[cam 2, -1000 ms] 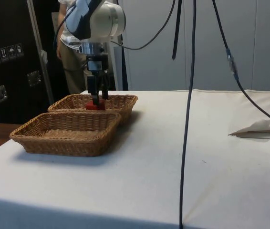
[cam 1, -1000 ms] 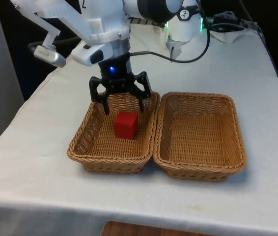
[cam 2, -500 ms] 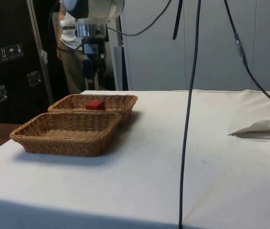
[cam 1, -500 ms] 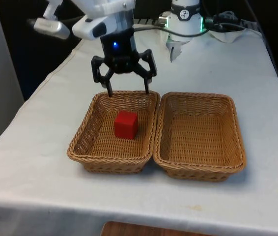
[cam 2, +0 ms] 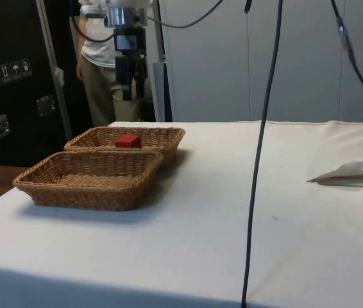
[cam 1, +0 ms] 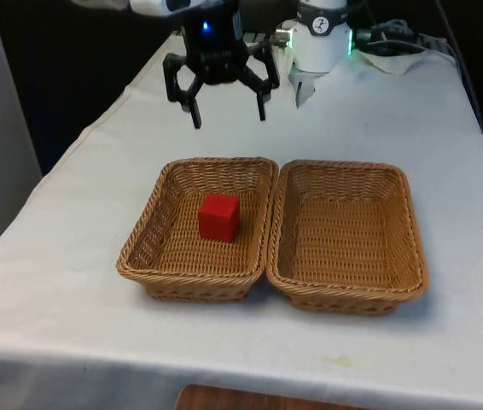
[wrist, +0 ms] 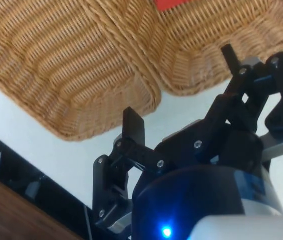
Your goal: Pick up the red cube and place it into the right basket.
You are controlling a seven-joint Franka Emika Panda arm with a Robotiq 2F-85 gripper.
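The red cube [cam 1: 219,216] rests on the floor of the basket [cam 1: 152,231] on the front view's left; I also see the cube [cam 2: 128,140] from the side and a corner of the cube [wrist: 171,3] in the wrist view. The basket [cam 1: 412,248] on the front view's right holds nothing. My gripper [cam 1: 227,114] hangs open high above the table, over the left basket, with nothing between its fingers. From the side, the gripper [cam 2: 128,96] is well above the far basket [cam 2: 168,133]. One fingertip [wrist: 133,125] appears over each basket in the wrist view.
A person [cam 2: 98,64] stands behind the table in the side view. Black cables [cam 2: 258,160] hang down in front of the side camera. A crumpled white sheet [cam 2: 354,173] lies on the cloth at that view's right. Cables [cam 1: 395,43] lie near the robot's base.
My gripper has risen from just over the cube inside the left basket to well above it and back towards the robot, staying open. The cube has stayed in place.
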